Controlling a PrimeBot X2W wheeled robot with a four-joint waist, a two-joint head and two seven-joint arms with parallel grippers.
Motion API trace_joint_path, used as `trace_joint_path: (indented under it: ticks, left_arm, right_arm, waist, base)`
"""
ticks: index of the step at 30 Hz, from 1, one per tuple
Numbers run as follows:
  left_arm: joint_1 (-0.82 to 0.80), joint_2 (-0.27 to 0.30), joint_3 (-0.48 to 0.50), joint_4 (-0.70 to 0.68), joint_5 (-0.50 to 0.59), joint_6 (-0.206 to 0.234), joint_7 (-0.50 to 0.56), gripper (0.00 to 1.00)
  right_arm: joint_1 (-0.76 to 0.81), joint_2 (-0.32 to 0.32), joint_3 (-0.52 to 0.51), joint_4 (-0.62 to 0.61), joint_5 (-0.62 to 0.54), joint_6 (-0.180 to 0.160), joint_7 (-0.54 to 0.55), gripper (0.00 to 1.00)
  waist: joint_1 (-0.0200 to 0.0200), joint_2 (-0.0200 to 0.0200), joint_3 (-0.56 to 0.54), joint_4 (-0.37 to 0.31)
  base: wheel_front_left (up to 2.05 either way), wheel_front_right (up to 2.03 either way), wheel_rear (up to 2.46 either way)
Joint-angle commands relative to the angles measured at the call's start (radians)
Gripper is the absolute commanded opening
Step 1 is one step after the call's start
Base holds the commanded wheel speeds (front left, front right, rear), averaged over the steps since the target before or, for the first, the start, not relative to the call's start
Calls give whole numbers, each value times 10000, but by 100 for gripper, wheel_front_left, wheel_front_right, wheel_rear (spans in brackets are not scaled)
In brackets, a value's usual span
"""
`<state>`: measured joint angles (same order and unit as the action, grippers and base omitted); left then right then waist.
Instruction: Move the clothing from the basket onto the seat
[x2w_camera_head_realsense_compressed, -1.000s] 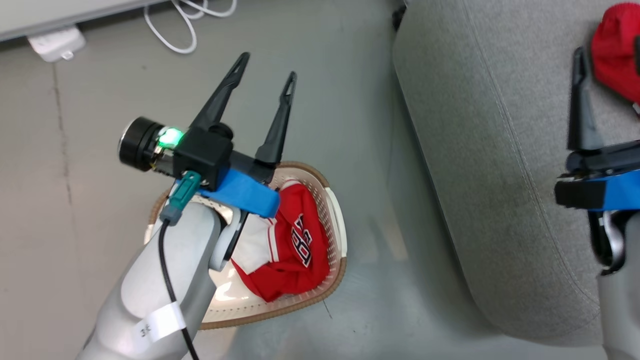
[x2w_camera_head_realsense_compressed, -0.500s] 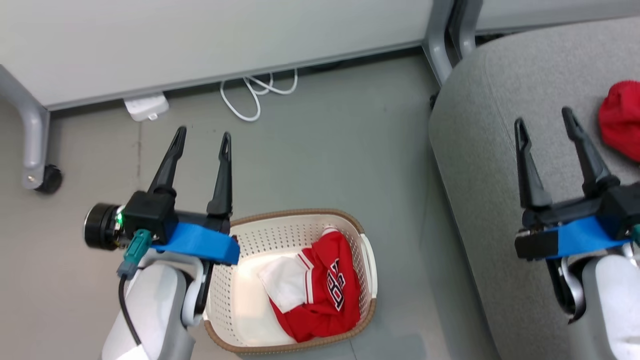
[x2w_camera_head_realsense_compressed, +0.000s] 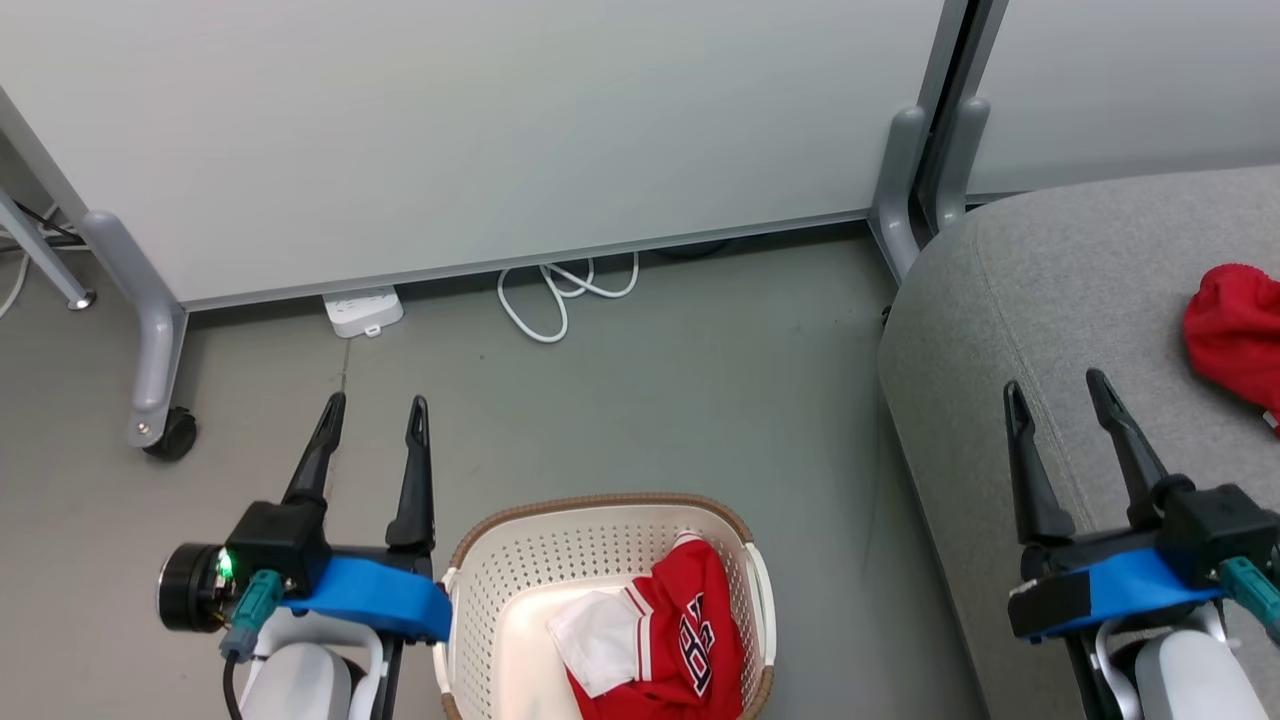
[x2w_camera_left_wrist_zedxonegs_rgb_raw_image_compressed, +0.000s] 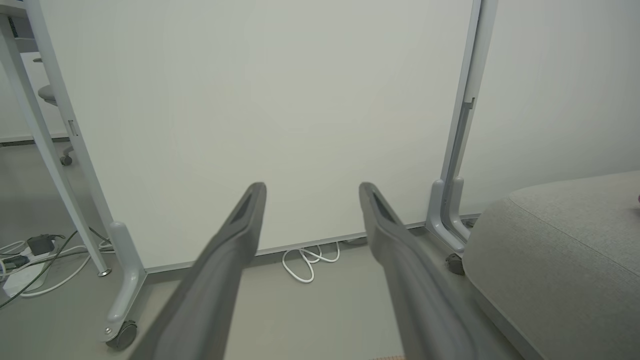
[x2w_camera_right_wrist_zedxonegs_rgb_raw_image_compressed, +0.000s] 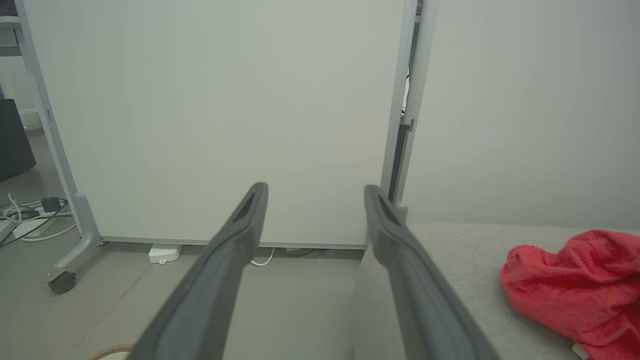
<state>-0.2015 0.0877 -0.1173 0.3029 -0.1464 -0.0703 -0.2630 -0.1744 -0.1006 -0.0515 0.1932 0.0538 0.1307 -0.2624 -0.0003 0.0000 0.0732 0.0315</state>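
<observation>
A red jersey (x2w_camera_head_realsense_compressed: 675, 640) with white trim and lettering lies in the cream basket (x2w_camera_head_realsense_compressed: 505, 570) at the bottom centre of the head view. A second red garment (x2w_camera_head_realsense_compressed: 1235, 335) (x2w_camera_right_wrist_zedxonegs_rgb_raw_image_compressed: 575, 290) rests on the grey seat (x2w_camera_head_realsense_compressed: 1040, 300) (x2w_camera_right_wrist_zedxonegs_rgb_raw_image_compressed: 450, 255) (x2w_camera_left_wrist_zedxonegs_rgb_raw_image_compressed: 565, 240) at the right. My left gripper (x2w_camera_head_realsense_compressed: 372, 408) (x2w_camera_left_wrist_zedxonegs_rgb_raw_image_compressed: 312, 187) is open and empty, held level over the floor just left of the basket. My right gripper (x2w_camera_head_realsense_compressed: 1055, 388) (x2w_camera_right_wrist_zedxonegs_rgb_raw_image_compressed: 316, 186) is open and empty above the seat's left part, left of the red garment.
A white partition (x2w_camera_head_realsense_compressed: 450, 130) on grey wheeled legs (x2w_camera_head_realsense_compressed: 150, 330) stands behind. A white power strip (x2w_camera_head_realsense_compressed: 362, 310) and a looped white cable (x2w_camera_head_realsense_compressed: 560, 295) lie on the grey floor (x2w_camera_head_realsense_compressed: 700, 380) at its base. More cables (x2w_camera_left_wrist_zedxonegs_rgb_raw_image_compressed: 30, 255) lie at the far left.
The head camera has tilted up, so the basket and seat slid down the picture and the partition came into view. The left gripper rose a little, the right moved level, and both stayed open.
</observation>
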Motion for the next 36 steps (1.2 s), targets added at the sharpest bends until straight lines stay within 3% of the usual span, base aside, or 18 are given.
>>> trace_joint_path:
  ticks: [1,22,31,36]
  left_arm:
    - [186,-41,76,32,94,-45,-26,100]
    - [774,-287,440,275,467,-439,-26,100]
    - [90,-207,-167,625,554,-580,-25,100]
    - [-725,43,-1014,1104,450,-620,-26,100]
  right_arm:
    - [242,58,-38,37,89,1,-37,100]
    - [1096,376,-305,204,146,1,-37,100]
    - [628,275,-150,83,163,1,-37,100]
    - [76,157,119,-38,157,1,-37,100]
  waist:
    - [3,0,-115,22]
    - [3,0,-577,252]
    - [3,0,-124,-14]
    - [3,0,657,-411]
  base:
    - [0,0,0]
    - [0,0,0]
    - [0,0,0]
    - [0,0,0]
